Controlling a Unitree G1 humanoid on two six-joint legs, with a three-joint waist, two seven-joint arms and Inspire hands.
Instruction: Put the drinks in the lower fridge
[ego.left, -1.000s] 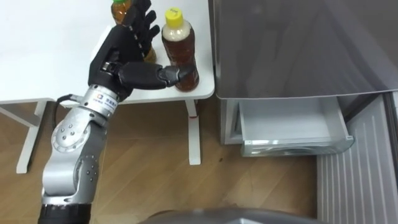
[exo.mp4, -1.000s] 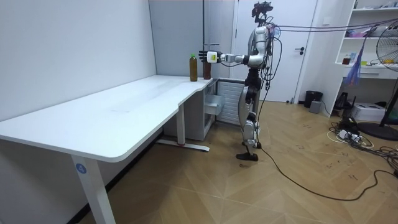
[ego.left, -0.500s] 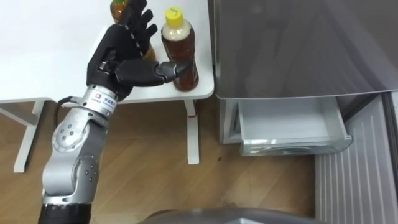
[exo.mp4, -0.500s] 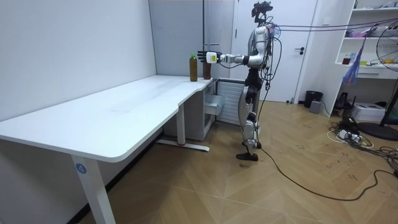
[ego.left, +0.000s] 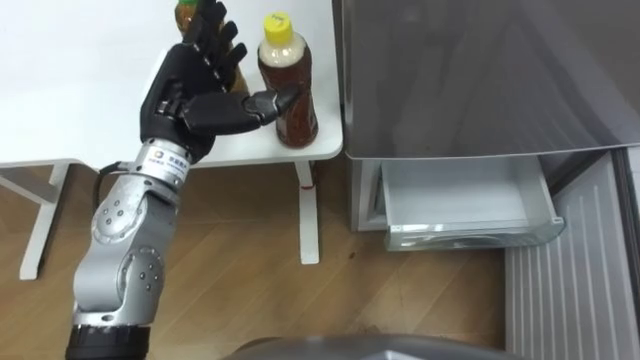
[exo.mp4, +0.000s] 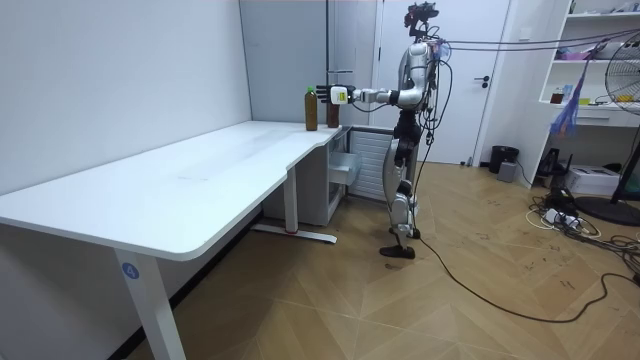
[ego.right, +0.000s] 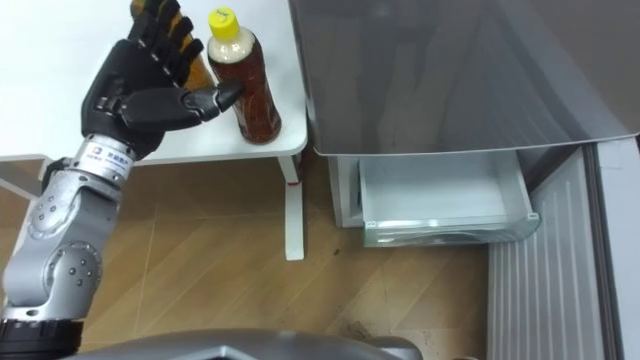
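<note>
**Open robot hand at the tea bottle – nothing gripped yet**

The yellow-capped bottle (ego.left: 299, 122) stands upright near the bench (ego.left: 80, 90) corner closest to the fridge (ego.left: 480, 70); it is filled nearly to the neck with brown drink, so it will probably feel fairly heavy for its size and top-heavy if tipped. The wall looks like smooth, thin plastic; likely slippery and a little yielding, so a hard squeeze could dent it and a loose one let it slide. The best hold is probably round the body at about mid-height, below the shoulder, thumb on one side and fingers on the other; the cap is too narrow for a secure carry.

The left robot hand (ego.left: 192, 88) is raised just beside the bottle on its left, palm towards it; the fingers are straight and spread, pointing up and away, and the thumb reaches sideways across the bottle's front – touching or just short of it, I cannot tell which. It holds nothing. A second bottle (ego.left: 186, 12) stands behind the fingers, mostly hidden.

The lower fridge drawer (ego.left: 465, 205) is pulled open below and to the right, well apart from the bottles; both drinks remain to be moved.
</note>
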